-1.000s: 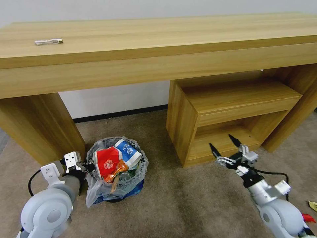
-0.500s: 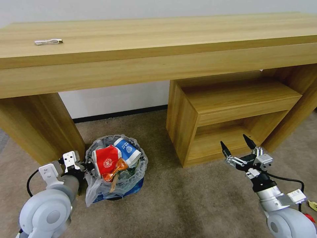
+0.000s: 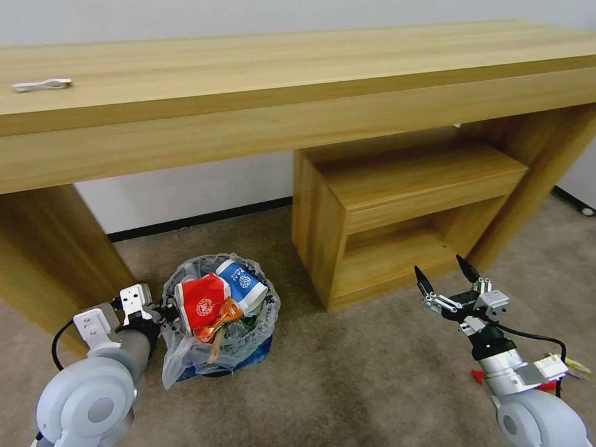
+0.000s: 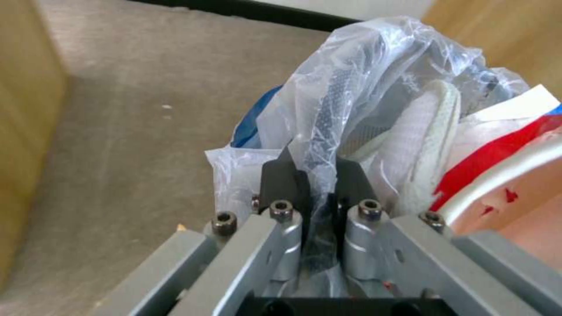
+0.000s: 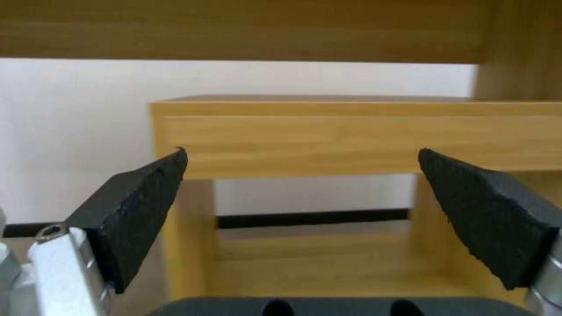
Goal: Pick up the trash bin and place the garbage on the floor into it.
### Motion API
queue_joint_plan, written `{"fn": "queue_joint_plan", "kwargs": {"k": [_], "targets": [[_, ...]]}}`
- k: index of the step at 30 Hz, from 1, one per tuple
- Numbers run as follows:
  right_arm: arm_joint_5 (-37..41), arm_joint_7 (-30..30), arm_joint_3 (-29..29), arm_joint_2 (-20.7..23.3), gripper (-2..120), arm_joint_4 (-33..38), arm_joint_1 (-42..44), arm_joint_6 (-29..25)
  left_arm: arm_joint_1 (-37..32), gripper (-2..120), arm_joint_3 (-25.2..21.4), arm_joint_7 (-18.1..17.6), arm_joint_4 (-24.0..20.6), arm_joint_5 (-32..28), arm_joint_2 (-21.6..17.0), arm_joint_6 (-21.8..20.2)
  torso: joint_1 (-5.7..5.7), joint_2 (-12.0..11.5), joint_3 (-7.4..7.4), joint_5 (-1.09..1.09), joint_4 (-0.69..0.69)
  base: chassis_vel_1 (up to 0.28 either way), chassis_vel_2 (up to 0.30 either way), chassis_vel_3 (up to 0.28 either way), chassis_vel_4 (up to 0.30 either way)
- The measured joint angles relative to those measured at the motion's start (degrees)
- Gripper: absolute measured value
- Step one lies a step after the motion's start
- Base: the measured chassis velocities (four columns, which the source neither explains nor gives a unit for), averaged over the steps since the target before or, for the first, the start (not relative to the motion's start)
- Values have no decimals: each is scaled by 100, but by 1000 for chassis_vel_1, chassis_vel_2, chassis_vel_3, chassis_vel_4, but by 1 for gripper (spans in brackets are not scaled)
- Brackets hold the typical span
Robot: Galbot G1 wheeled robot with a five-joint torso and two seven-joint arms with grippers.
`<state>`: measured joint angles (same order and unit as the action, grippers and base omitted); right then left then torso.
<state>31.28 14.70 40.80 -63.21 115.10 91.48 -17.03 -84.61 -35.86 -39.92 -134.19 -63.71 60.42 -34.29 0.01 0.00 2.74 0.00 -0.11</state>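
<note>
Two claws are at work low over the carpet (image 3: 347,372). The left claw (image 4: 316,175) is clamped narrow, its dark fingers (image 4: 280,177) pinching the clear plastic liner (image 4: 363,70) at the rim of the trash bin (image 3: 218,304). The bin hangs just beside that claw on its right, off the carpet, near the leg of the wooden tabletop (image 3: 248,74). The bin is full: a red paper cup and a blue-and-white paper cup (image 3: 241,284) stand at the top, an orange wrapper (image 3: 217,320) lies just below them, and a white slipper (image 4: 424,140) is pressed against the liner right behind the pinched fold. Blue plastic (image 3: 257,351) shows at the bin's base.

The right claw (image 3: 444,277) is spread wide and holds nothing, its black fingertips (image 5: 146,197) well apart and touching no object. It points at the low wooden shelf unit (image 3: 397,205) under the tabletop, which lies straight ahead of it. Behind this claw, beside the arm, a red scrap (image 3: 481,376) lies on the carpet. A small white object (image 3: 40,84) rests on the tabletop, far above the left claw.
</note>
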Motion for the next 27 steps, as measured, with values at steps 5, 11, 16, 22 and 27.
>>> {"fn": "queue_joint_plan", "kwargs": {"k": [5, 11, 16, 22, 27], "targets": [[-53, 10, 186, -41, 100, -168, -92, 0, 8, 3, 1, 17, 10, -14, -18, 3, 0, 0, 0, 0, 0, -104, -105, -127, -108], [-58, 7, 380, -20, 100, -353, -166, -1, 8, 3, -11, 27, 11, -35, -33, 9, 0, 0, 0, 0, 0, -119, -123, -123, -129], [-47, -8, 457, -31, 100, -392, -191, -3, 14, 3, -3, 35, 10, -39, -33, 10, 0, 0, 0, 0, 0, -133, -132, -132, -126], [-34, -13, 477, -30, 100, -406, -191, -16, 15, 3, 2, 42, 10, -39, -33, 10, 0, 0, 0, 1, -1, -121, -130, -128, -129], [-33, -14, 463, -36, 100, -410, -191, -27, 11, 3, 2, 42, 9, -39, -33, 10, 0, 0, 0, 0, 0, -126, -128, -126, -128]]}}
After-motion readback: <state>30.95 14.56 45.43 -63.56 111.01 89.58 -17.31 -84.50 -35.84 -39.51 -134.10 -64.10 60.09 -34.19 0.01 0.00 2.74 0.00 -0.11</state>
